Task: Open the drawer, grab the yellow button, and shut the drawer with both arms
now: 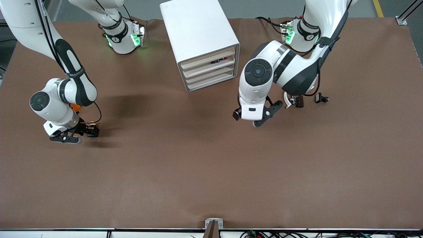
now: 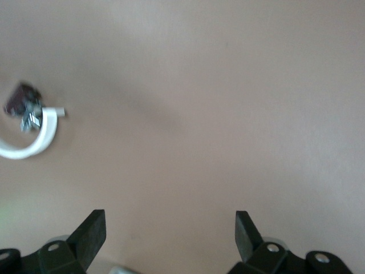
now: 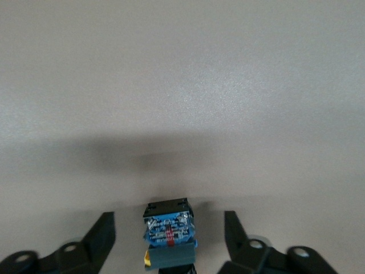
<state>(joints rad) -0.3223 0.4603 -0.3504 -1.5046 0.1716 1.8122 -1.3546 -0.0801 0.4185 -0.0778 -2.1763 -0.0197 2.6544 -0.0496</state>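
Observation:
The white cabinet (image 1: pixel 201 39) stands at the robots' edge of the table. Its four cream-fronted drawers (image 1: pixel 209 62) all look pushed in. The button (image 1: pixel 92 124) lies on the table toward the right arm's end. In the right wrist view the button (image 3: pixel 168 234) shows a black and blue body with a bit of yellow. My right gripper (image 1: pixel 89 130) is low over it and open (image 3: pixel 169 228), one finger on each side and neither touching it. My left gripper (image 1: pixel 247 118) hangs open and empty (image 2: pixel 170 228) over bare table, nearer the front camera than the cabinet.
A white curved strip with a dark brown piece (image 1: pixel 293 100) and a small black clip (image 1: pixel 321 98) lie under the left arm's elbow. The strip also shows in the left wrist view (image 2: pixel 34 137). Something orange (image 1: pixel 75 106) peeks out by the right arm's wrist.

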